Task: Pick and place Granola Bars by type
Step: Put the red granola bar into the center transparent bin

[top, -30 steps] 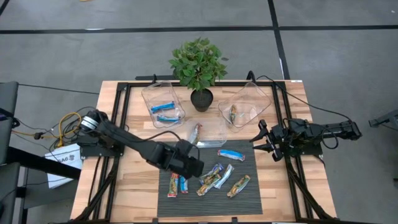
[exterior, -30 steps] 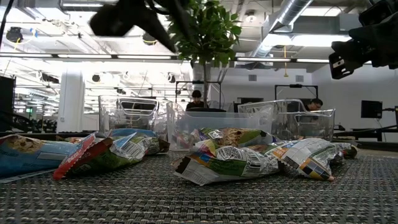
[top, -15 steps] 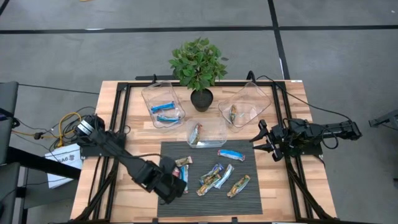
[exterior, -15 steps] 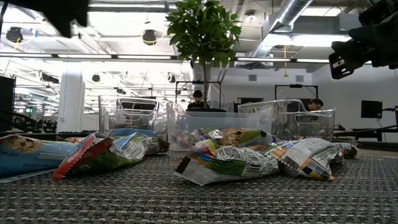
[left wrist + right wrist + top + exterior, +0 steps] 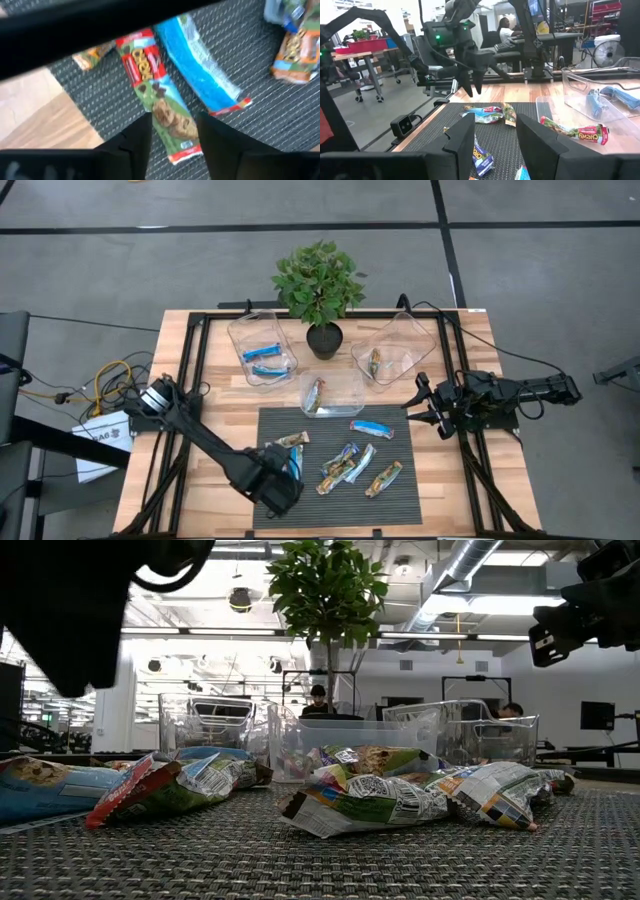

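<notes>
Hovering open over the red-green bar [image 5: 160,100]: left claw [image 5: 172,132] (blue bar [image 5: 200,70] just beside).

We can read "Chewy" in yellow letters on the red end of the red-and-green wrapped granola bar [image 5: 161,107], centre of the left wrist view. The same word shows on the red wrapper of the bar in the clear plastic tub [image 5: 592,133], lower right of the right wrist view.

Left pincer [image 5: 284,482] lowered, open, right pincer [image 5: 418,406] open
</notes>
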